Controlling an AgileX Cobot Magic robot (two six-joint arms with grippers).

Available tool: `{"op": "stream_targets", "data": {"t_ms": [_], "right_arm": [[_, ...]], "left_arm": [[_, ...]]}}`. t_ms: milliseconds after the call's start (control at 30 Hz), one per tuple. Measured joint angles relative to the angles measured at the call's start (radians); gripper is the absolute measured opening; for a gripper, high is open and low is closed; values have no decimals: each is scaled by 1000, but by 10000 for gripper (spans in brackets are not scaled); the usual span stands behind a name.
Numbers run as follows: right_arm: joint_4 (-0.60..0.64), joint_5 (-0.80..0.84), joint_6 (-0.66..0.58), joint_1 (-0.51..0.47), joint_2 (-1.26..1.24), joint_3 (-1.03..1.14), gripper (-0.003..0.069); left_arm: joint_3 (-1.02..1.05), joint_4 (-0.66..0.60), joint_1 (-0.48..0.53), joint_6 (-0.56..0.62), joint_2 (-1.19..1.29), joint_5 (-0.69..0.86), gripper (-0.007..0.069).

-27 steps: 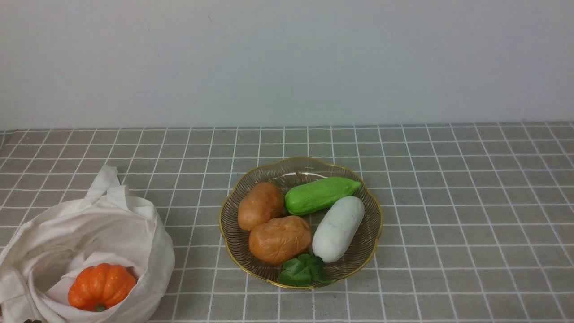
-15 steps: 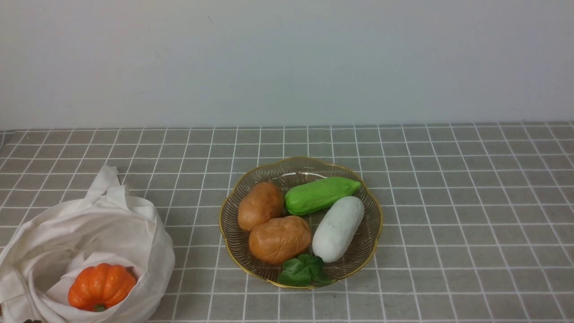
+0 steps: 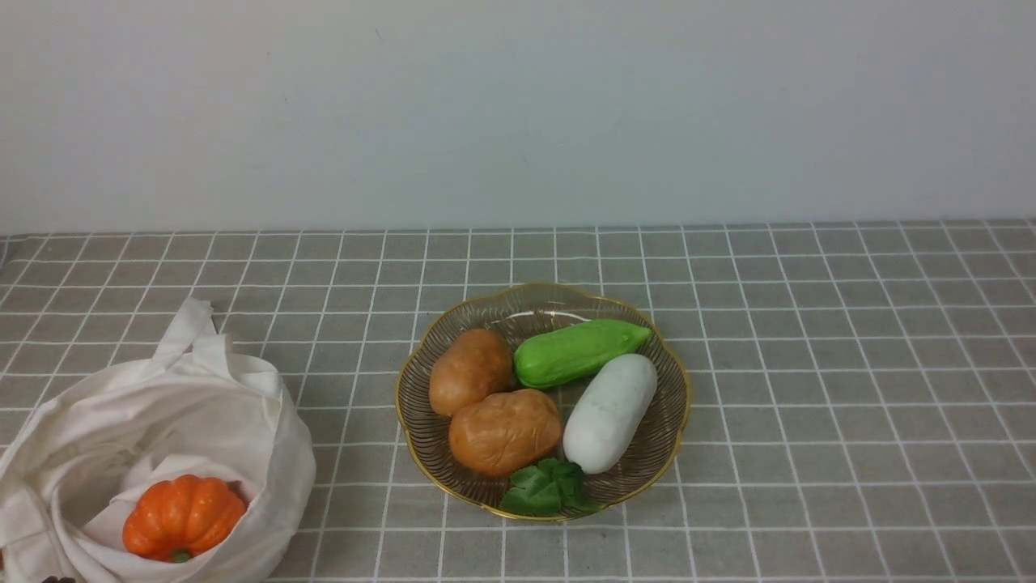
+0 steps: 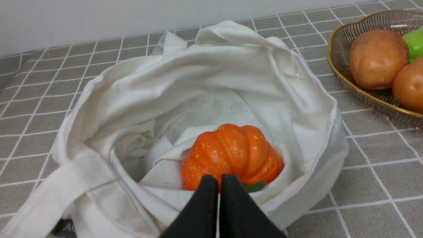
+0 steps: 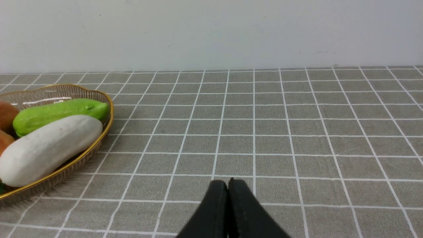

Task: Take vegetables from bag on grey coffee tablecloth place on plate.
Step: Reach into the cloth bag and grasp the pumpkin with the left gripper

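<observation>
An orange ribbed pumpkin [image 3: 183, 517] [image 4: 231, 155] lies inside the open off-white cloth bag [image 3: 202, 405] [image 4: 165, 86] at the near left of the grey checked tablecloth [image 3: 809, 364]. The amber glass plate [image 3: 526, 304] [image 4: 347, 43] [image 5: 102, 99] sits mid-table. My left gripper [image 4: 219, 180] hangs shut just on the near side of the pumpkin, holding nothing. Over bare cloth to the right of the plate, my right gripper [image 5: 228, 183] is shut and empty. Neither gripper shows in the front view.
On the plate lie two brown potatoes [image 3: 469, 371] [image 3: 504, 431], a green cucumber [image 3: 579, 351], a white radish [image 3: 611, 411] and a green leaf sprig [image 3: 546, 488]. A pale wall [image 3: 518, 113] stands behind the table.
</observation>
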Motion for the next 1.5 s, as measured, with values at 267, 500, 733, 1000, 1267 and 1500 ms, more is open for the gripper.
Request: {"op": "stream_targets", "data": {"t_ms": [267,500,733,1000,1267,1500], "right_arm": [[0,0,0,0,0,0,-15],[0,0,0,0,0,0,-15],[0,0,0,0,0,0,-15],[0,0,0,0,0,0,-15],[0,0,0,0,0,0,-15],[0,0,0,0,0,0,-15]], "left_arm": [[0,1,0,-1,0,-9,-5],[2,-259,0,-149,0,-187,-5],[2,-515,0,-189,0,-473,-5],[-48,-600,0,-212,0,-624,-5],[-301,-543,0,-101,207,-152,-5],[-437,-463,-1,-54,638,320,-5]]}}
